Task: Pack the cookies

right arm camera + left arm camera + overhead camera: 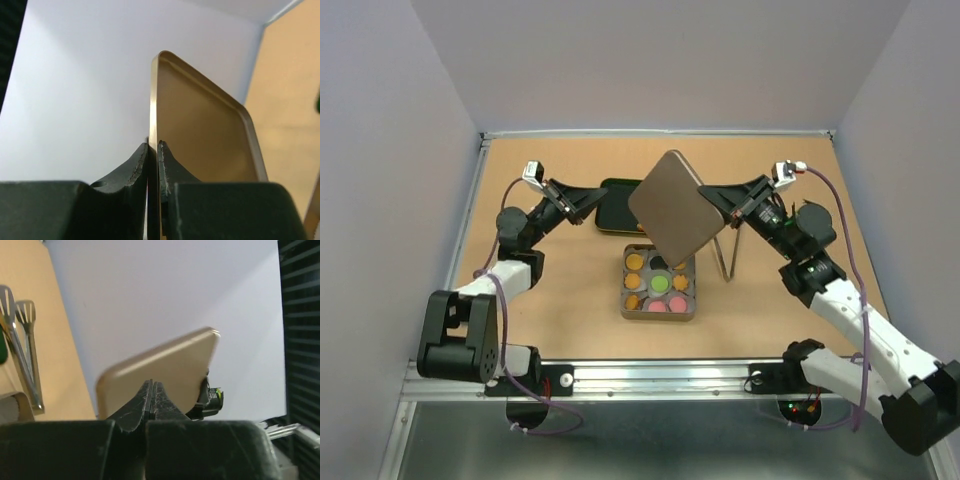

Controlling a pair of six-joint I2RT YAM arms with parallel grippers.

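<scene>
Two claws: right gripper [153, 148] clamped on the rim of a bronze lid [200, 135], held up tilted; left gripper [152, 386] closed, empty, near a dark green tray [612, 206]. Cookies [659, 284] lie in compartments of the open tin [658, 314] — tan tabletop [550, 300], pale lilac walls [660, 60].

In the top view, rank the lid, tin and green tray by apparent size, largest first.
1. lid, though it is held up nearer the camera.
2. tin.
3. green tray, but the lid hides part of it, so its place against the tin is unsure.
</scene>
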